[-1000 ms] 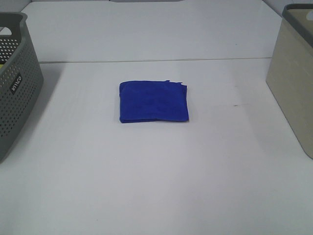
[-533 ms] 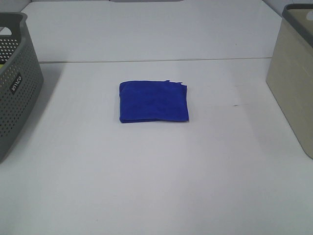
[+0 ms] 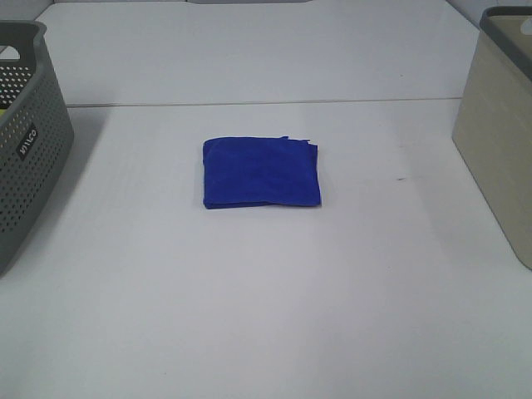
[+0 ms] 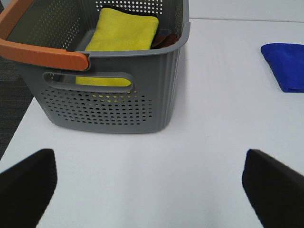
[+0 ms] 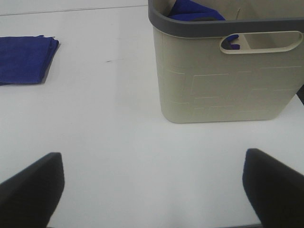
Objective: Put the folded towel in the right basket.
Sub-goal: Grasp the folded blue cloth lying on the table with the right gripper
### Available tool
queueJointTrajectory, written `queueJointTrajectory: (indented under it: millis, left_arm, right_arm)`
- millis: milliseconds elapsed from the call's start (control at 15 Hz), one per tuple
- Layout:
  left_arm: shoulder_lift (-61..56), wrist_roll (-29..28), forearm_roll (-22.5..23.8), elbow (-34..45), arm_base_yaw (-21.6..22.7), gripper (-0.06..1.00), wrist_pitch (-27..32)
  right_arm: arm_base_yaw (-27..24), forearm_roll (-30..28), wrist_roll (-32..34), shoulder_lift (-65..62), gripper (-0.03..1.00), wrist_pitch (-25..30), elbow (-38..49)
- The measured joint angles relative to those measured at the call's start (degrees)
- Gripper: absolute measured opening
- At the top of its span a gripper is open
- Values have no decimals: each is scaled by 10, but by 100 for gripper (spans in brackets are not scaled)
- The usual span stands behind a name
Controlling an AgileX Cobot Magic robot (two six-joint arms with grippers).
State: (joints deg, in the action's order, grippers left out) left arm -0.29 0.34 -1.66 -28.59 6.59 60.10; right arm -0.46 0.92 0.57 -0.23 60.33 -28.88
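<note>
White table [image 3: 266, 316]: one seam [image 3: 249, 104] runs across its far part, and one small dark mark [image 3: 402, 178] shows on the surface right of centre. A grey perforated basket [image 3: 25, 158] stands on the table at the left edge of the high view, with a small label [image 3: 27, 140] on its side wall and an orange handle [image 4: 47, 53] at its rim. Inside it lies a folded yellow cloth [image 4: 124, 31], and just beside that a dark item [image 4: 164, 38], partly hidden and not identifiable.
</note>
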Motion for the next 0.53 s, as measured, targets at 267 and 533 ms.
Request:
queueJointTrajectory:
  millis: [267, 533]
  left_arm:
    - [0, 0, 0, 0, 0, 99, 0]
    - [0, 0, 1, 0, 0, 99, 0]
  right_arm:
    - [0, 0, 0, 0, 97, 0, 0]
    - [0, 0, 0, 0, 97, 0, 0]
